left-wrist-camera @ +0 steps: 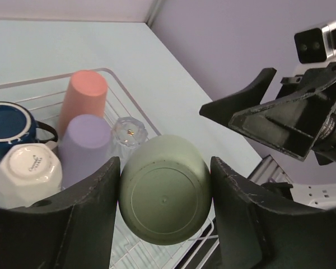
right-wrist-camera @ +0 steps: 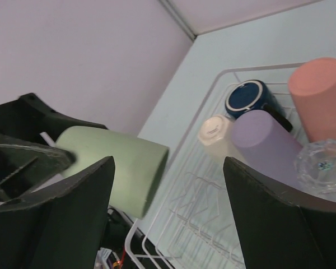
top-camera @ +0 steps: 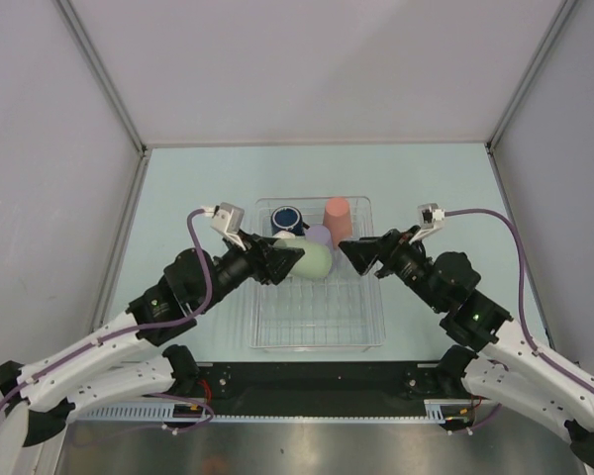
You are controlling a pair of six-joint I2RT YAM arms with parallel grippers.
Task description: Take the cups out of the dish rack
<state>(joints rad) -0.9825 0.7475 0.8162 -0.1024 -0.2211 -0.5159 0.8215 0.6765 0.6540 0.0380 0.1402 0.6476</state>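
**Item: cup unloading, early stage.**

- Dish rack (top-camera: 317, 319): sits mid-table, between the two arms.
- Sage green cup (top-camera: 317, 262): lifted clear of the wire grid and lying on its side, base toward the left wrist camera. It hangs over the rack's left-centre and is not yet set down.
- In the rack's far end, all mouth-down: dark blue mug (top-camera: 287, 216), cream mug (left-wrist-camera: 28, 174), lavender tumbler (top-camera: 319, 236), salmon tumbler (top-camera: 337, 216), clear glass (left-wrist-camera: 129, 131). They stand close together.
- No cup is seen on the table (top-camera: 198, 198) outside the rack. I judge none is fully unloaded: one in hand, five to go.
- Left gripper (left-wrist-camera: 165, 185): clamped on the green cup, one finger on each side of its body. The arm reaches in from the near left, forearm angled up toward the rack.
- Right gripper (top-camera: 348, 255): jaws spread, holding nothing. It points leftward at the green cup's open mouth from just beside it, over the rack's right side, with the elbow bent outward.
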